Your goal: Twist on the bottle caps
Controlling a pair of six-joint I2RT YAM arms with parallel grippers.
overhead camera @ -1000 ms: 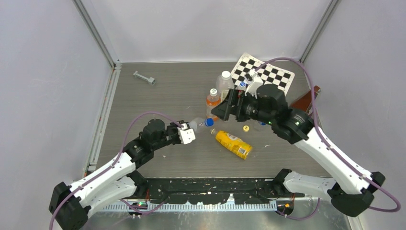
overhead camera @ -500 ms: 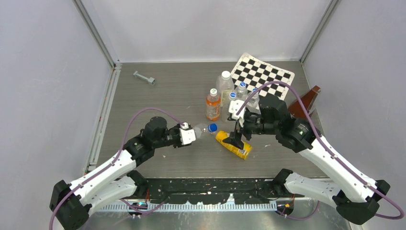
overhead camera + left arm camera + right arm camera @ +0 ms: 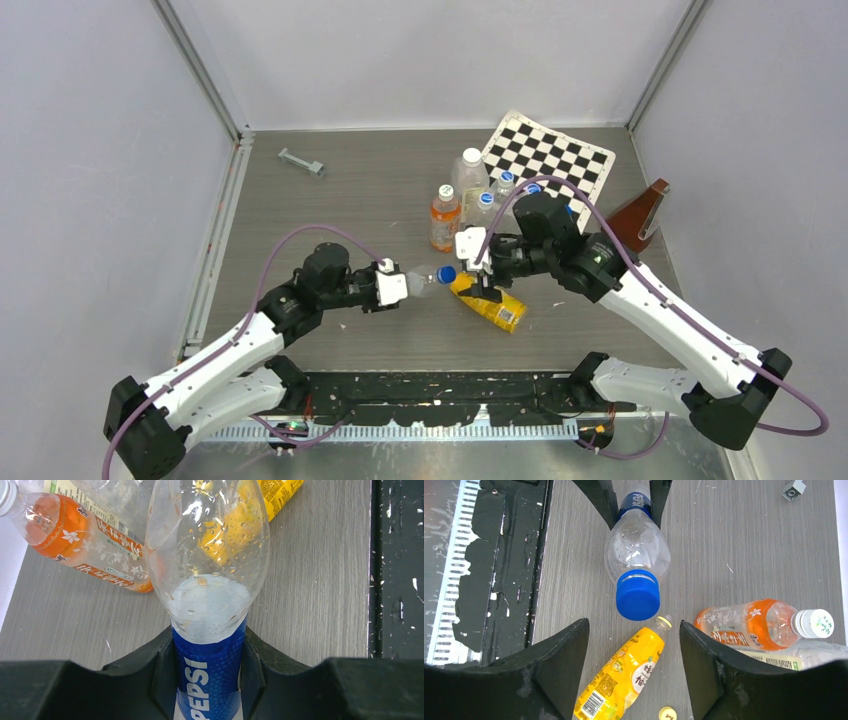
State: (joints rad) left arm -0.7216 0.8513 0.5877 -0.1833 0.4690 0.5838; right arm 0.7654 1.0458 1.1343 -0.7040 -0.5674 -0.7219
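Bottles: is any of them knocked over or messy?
Yes. The yellow bottle lies on its side with no cap on its neck, and a yellow cap lies loose beside it. Nothing looks spilled.

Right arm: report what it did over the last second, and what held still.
The right gripper turned and came down to the blue cap on the Pepsi bottle, jaws narrowing, nothing gripped. The left gripper still clamps that bottle; the yellow bottle lies unmoved.

arms (image 3: 240, 345): white shells, black joints | cables (image 3: 300, 238): purple, looping | bases (image 3: 135, 435): black
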